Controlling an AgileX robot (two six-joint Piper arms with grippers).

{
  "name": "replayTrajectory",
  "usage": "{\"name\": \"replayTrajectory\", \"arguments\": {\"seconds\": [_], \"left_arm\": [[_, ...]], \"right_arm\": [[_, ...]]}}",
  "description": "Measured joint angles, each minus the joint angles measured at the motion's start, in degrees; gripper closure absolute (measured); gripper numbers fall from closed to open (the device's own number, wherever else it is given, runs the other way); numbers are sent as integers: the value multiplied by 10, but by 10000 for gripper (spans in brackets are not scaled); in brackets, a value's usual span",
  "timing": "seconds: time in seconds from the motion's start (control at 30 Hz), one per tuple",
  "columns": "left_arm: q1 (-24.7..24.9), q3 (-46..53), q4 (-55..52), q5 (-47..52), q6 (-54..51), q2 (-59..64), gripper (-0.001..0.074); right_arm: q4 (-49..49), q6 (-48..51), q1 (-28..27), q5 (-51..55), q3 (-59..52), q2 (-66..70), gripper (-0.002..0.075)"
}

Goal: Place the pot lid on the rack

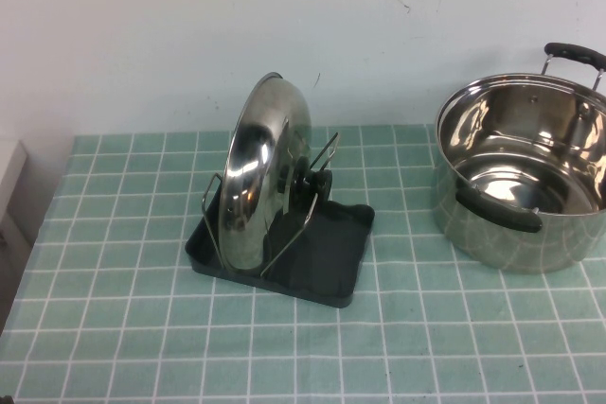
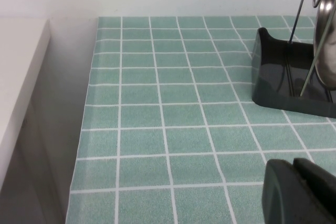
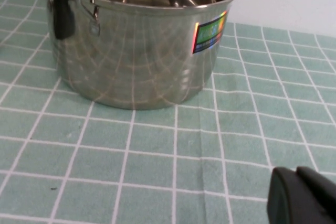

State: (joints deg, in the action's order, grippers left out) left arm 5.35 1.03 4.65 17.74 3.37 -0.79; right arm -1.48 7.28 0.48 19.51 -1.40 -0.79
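Note:
The shiny steel pot lid (image 1: 260, 172) stands on edge in the rack (image 1: 327, 257), leaning between the wire holders, its black knob (image 1: 311, 184) facing right. The rack's dark tray (image 2: 278, 77) and the lid's edge (image 2: 328, 51) also show in the left wrist view. Neither gripper shows in the high view. My left gripper (image 2: 293, 165) is shut and empty, low over the tiled cloth to the left of the rack. My right gripper (image 3: 295, 172) is shut and empty, over the cloth on the near side of the pot.
A deep steel pot (image 1: 521, 177) with black handles stands at the right; it also shows in the right wrist view (image 3: 136, 51). The green tiled cloth (image 1: 426, 347) covers the table. The table's left edge (image 2: 86, 108) drops off beside a white surface.

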Motion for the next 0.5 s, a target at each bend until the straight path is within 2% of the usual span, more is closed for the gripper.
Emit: {"name": "replayTrajectory", "arguments": {"seconds": [0.17, 0.5], "left_arm": [[0, 0, 0, 0, 0, 0, 738], [0, 0, -1, 0, 0, 0, 738]], "right_arm": [[0, -36, -5, 0, 0, 0, 727], [0, -11, -23, 0, 0, 0, 727]]}}
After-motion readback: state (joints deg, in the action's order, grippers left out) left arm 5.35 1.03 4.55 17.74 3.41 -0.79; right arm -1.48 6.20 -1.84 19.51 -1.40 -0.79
